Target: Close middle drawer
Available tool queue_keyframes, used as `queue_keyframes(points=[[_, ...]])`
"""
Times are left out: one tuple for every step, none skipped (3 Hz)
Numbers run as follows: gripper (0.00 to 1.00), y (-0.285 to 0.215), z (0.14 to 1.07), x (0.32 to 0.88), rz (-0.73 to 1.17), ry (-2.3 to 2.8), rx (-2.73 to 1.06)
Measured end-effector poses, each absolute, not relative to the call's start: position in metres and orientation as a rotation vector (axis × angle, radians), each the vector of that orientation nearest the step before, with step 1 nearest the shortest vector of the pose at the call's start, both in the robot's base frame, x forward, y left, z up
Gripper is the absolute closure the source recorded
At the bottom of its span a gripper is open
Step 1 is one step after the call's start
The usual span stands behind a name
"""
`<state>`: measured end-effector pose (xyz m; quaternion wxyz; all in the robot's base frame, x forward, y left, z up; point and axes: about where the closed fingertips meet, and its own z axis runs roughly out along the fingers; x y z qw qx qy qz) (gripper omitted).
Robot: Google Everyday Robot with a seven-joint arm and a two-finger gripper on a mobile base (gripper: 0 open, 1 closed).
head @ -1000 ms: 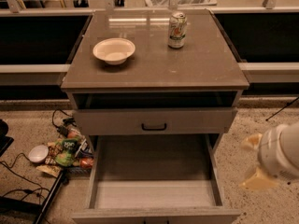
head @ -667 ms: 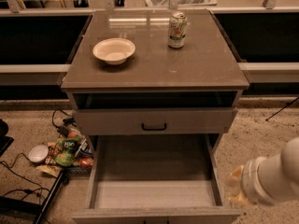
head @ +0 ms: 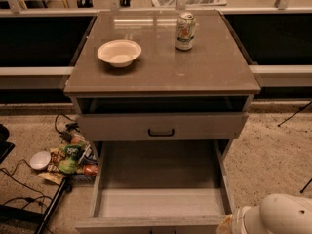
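**Middle drawer pulled out, gripper at its right front corner**

Camera view: the grey-washed cabinet (head: 214, 67) fills the centre of the frame. On its top, a white paper bowl (head: 119, 52) sits towards the upper left and a drink can (head: 185, 30) stands upright to its right, well apart from it. Below the top is the uppermost drawer (head: 117, 126), with a dark handle (head: 161, 132) at its centre. Under it the middle drawer (head: 158, 204) is drawn far out towards the bottom edge, its long tray in plain sight and its front panel cut by the frame's lower border. The gripper (head: 238, 221) is in the lower right corner, just beside the drawer's right front corner; contact cannot be told, nor whether it is wide or narrow. Snack packets (head: 70, 156) and a small white dish (head: 40, 160) lie on the floor at lower left.
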<state>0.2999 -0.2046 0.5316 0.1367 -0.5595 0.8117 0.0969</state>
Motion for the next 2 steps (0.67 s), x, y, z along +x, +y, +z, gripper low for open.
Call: queue_keyframes(points=[[1.0, -0.203, 0.525, 0.298, 0.3, 2.351, -1.615], [1.0, -0.196, 0.496, 0.297, 0.346, 2.355, -1.621]])
